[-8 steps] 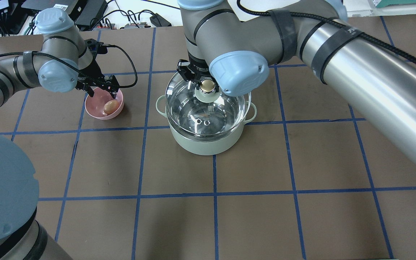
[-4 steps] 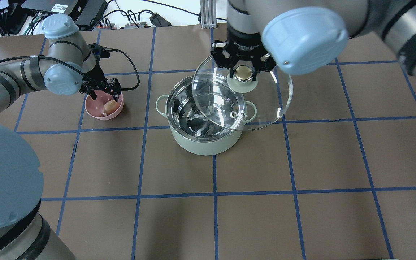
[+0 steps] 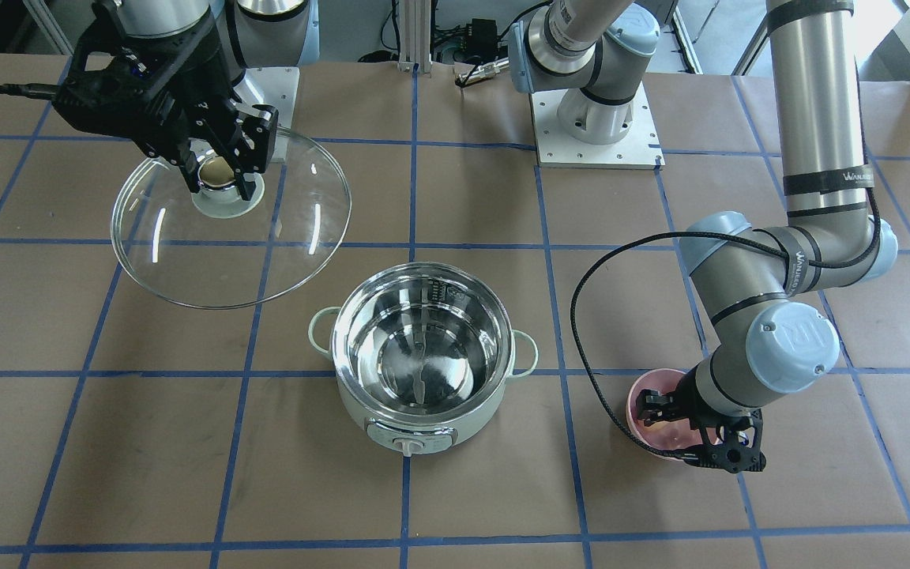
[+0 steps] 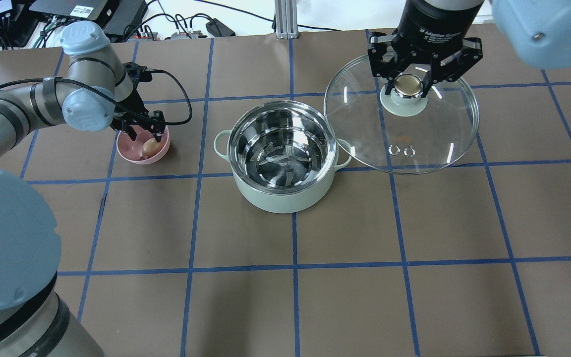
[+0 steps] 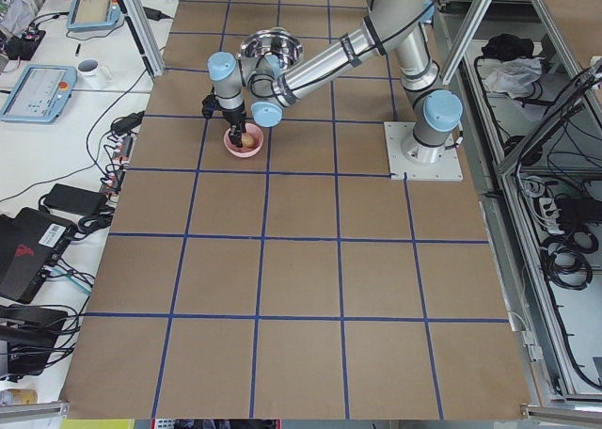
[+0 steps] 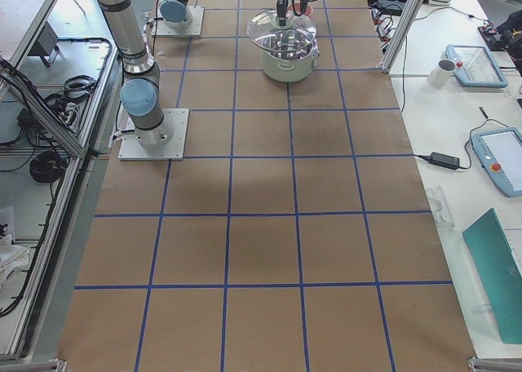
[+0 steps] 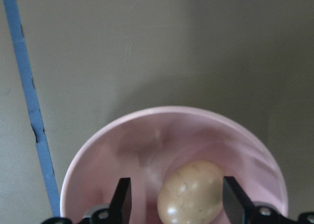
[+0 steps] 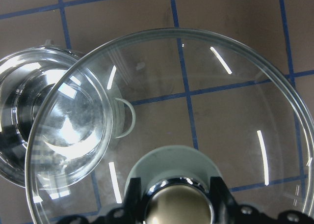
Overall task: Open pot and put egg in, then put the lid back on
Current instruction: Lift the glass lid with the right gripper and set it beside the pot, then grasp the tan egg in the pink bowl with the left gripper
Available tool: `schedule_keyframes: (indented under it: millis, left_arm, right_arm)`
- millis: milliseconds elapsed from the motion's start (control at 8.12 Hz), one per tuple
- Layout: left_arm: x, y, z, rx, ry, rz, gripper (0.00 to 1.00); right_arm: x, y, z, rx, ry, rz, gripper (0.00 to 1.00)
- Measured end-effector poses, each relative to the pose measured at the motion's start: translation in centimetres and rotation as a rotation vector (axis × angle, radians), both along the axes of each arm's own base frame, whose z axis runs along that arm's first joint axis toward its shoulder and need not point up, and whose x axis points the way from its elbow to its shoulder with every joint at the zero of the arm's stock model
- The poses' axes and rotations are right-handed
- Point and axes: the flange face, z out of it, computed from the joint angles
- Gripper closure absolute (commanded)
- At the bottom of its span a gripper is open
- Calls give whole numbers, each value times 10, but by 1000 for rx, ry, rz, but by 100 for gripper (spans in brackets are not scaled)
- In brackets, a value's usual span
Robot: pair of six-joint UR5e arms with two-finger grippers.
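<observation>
The mint-green pot (image 4: 285,201) stands uncovered mid-table, its steel inside bare; it also shows in the front view (image 3: 368,419). My right gripper (image 4: 408,88) is shut on the beige knob of the glass lid (image 4: 429,139) and holds it in the air to the pot's right; the lid also shows in the front view (image 3: 265,237) and the right wrist view (image 8: 196,86). The tan egg (image 4: 150,146) lies in a pink bowl (image 4: 129,154). My left gripper (image 4: 145,135) is open, its fingers down in the bowl on either side of the egg (image 7: 192,193).
The pink bowl stands left of the pot, about one bowl-width away. The brown table (image 4: 345,297) has a blue tape grid. Cables and electronics (image 4: 117,20) lie beyond the far edge.
My right gripper has lifted the lid off the pot and carried it to the right. My left gripper has stayed over the bowl, its fingers slightly lower around the egg.
</observation>
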Motion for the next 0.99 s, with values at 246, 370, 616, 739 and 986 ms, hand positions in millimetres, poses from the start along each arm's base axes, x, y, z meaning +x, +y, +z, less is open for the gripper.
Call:
schedule_keyframes:
  millis: [246, 370, 616, 739, 986]
  left_arm:
    - [0, 3, -4, 11, -1, 0, 28]
    - [0, 5, -7, 18, -2, 0, 28]
    - [-1, 7, -10, 26, -2, 0, 94]
    - [0, 7, -10, 25, -3, 0, 100]
    - [0, 6, -6, 21, -5, 4, 100]
  right_arm:
    - [-8, 1, 2, 4, 0, 9, 59]
    - [-9, 1, 2, 6, 0, 13, 59]
    - [-9, 1, 2, 6, 1, 16, 59]
    - [-9, 1, 1, 6, 1, 16, 59]
    - [-9, 1, 1, 6, 0, 16, 59]
